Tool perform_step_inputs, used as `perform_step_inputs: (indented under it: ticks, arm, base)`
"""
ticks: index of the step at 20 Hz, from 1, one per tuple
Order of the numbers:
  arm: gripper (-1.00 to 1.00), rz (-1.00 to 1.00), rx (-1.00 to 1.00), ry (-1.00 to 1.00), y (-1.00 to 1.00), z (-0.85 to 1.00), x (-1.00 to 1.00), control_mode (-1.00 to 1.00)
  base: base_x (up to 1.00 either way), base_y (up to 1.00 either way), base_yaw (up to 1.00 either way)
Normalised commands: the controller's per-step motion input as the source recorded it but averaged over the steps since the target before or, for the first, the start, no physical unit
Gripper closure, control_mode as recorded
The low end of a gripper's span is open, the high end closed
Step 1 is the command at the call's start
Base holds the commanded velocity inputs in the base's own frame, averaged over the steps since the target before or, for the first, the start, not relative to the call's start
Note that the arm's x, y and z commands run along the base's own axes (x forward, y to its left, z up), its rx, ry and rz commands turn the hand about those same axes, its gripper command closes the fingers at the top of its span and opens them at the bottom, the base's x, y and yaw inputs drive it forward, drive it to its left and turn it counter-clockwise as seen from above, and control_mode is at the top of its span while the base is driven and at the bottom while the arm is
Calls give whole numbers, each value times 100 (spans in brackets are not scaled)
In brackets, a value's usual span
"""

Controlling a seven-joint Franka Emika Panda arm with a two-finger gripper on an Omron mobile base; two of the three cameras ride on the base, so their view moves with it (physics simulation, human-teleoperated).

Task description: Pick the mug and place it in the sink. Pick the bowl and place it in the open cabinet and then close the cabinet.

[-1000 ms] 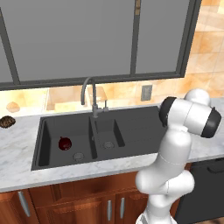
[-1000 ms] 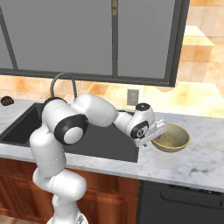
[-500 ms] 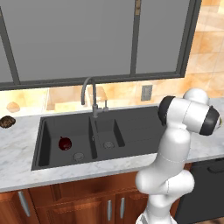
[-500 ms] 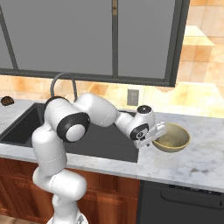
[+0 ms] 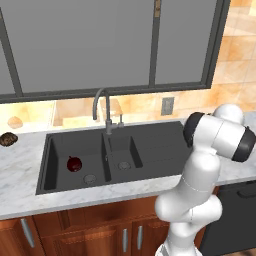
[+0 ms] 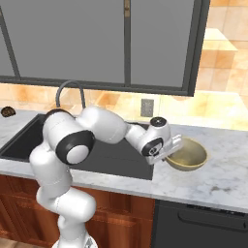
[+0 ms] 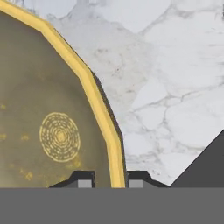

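One maroon mug [image 5: 74,163] lying in the left basin of the black sink [image 5: 150,145], seen from the left base camera. From the right base camera, tool [image 6: 173,145] at the left rim of the tan bowl [image 6: 188,156] on the marble bench [image 6: 218,174]. Through the hand camera, two fingertips [image 7: 85,179] pinched narrow on either side of the bowl's yellow rim, one inside and one outside, over the bench.

matt black sink [image 5: 150,145]; veined marble counter [image 7: 175,87]

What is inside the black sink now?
In the left basin of the sink lies the dark red mug, beside a round steel drain. The smaller basin holds just its drain. The arm covers the sink's right end.
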Motion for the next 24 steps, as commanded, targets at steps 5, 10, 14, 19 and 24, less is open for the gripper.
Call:
perform_step_inputs:
  ticks: [5, 10, 14, 19, 24]
  arm:
    - [100, 12, -6, -1, 57, 91, -13, -100]
    - [100, 26, -15, -3, 53, 100, -23, -100]
    - [100, 26, -15, 0, 39, 100, -8, -100]
    - [100, 26, -7, 10, 30, 100, -20, -100]
    - [100, 24, 0, 8, 10, 76, -44, -100]
  base:
    - [0, 0, 0]
    - [0, 0, 0]
    - [0, 0, 0]
    - [0, 0, 0]
    - [0, 0, 0]
